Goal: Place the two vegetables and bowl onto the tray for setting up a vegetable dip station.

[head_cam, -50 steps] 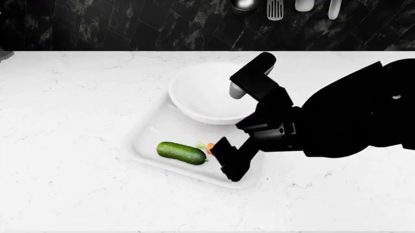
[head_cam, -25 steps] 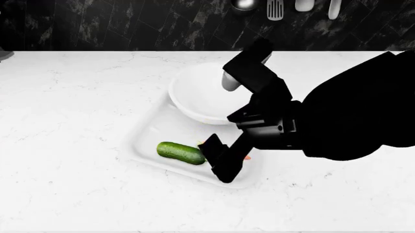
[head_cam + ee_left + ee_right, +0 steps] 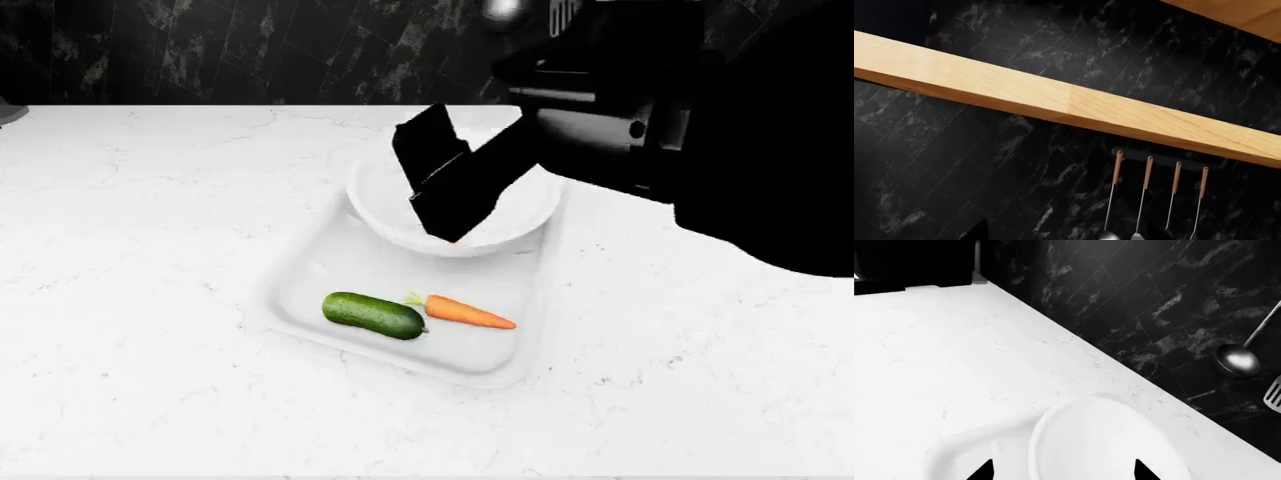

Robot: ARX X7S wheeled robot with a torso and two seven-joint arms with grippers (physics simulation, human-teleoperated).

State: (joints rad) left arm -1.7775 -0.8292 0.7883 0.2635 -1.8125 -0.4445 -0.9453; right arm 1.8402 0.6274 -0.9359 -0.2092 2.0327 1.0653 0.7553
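Cucumber (image 3: 374, 315), carrot (image 3: 469, 312), bowl (image 3: 387, 205) on tray (image 3: 300, 270)

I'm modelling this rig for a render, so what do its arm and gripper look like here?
In the head view, the right arm is matte black and bulky, made of smooth, rounded segments. The right gripper ends in flat, black, slab-like fingers. No cables or markings show. The left arm is out of view.

The right arm (image 3: 627, 120) hides much of the bowl (image 3: 380, 205).
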